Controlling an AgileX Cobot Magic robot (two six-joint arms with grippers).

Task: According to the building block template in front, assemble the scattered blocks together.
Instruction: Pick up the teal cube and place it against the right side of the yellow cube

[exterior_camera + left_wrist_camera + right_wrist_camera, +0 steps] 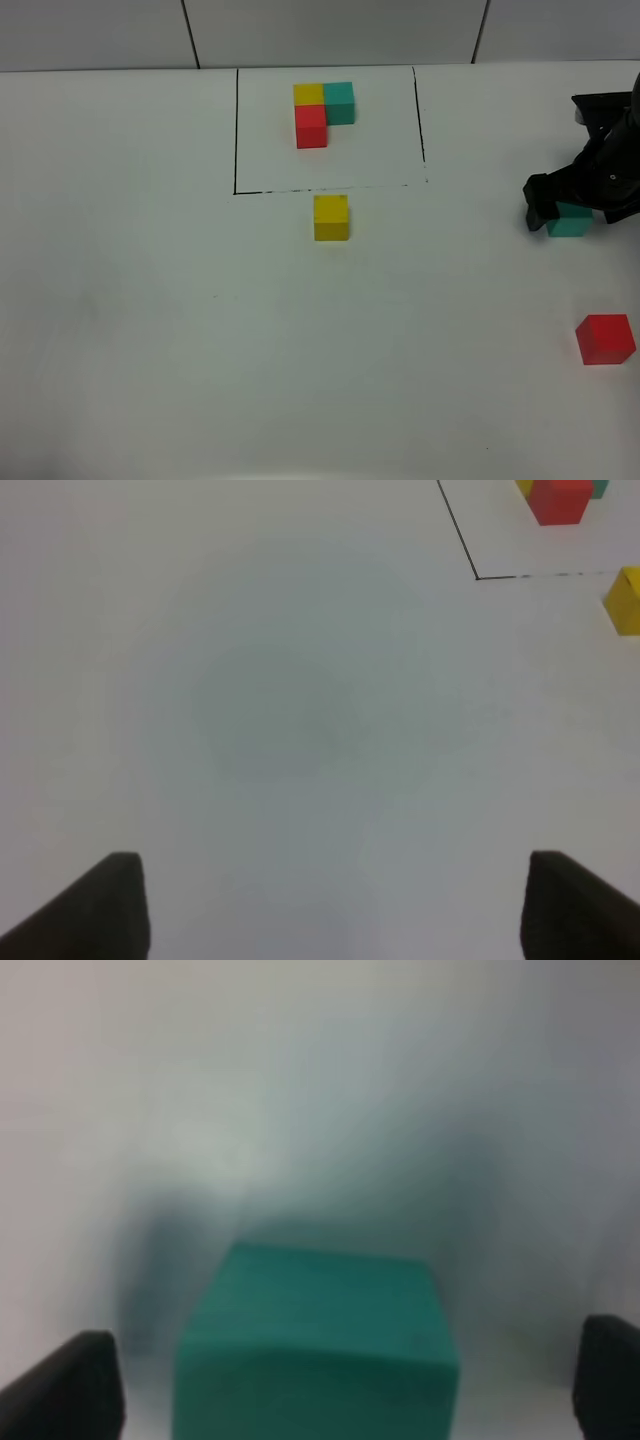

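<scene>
The building block template [322, 110] is an L of yellow, teal-green and red cubes inside a thin black frame [236, 130] at the back middle. It also shows in the left wrist view [558, 500]. The loose yellow block [331, 217] sits just in front of the frame, and shows in the left wrist view [625, 600]. My right gripper [570, 212] is open and low around the loose teal-green block [568, 226] at the right. In the right wrist view the block [320, 1350] sits between the fingers [60, 1390] with gaps on both sides. The red block [605, 338] lies at the right edge. My left gripper [330, 910] is open and empty.
The white table [150, 320] spreads wide to the left and front. The left arm is outside the exterior high view. The right arm's dark body [610, 150] rises behind the teal-green block at the right edge.
</scene>
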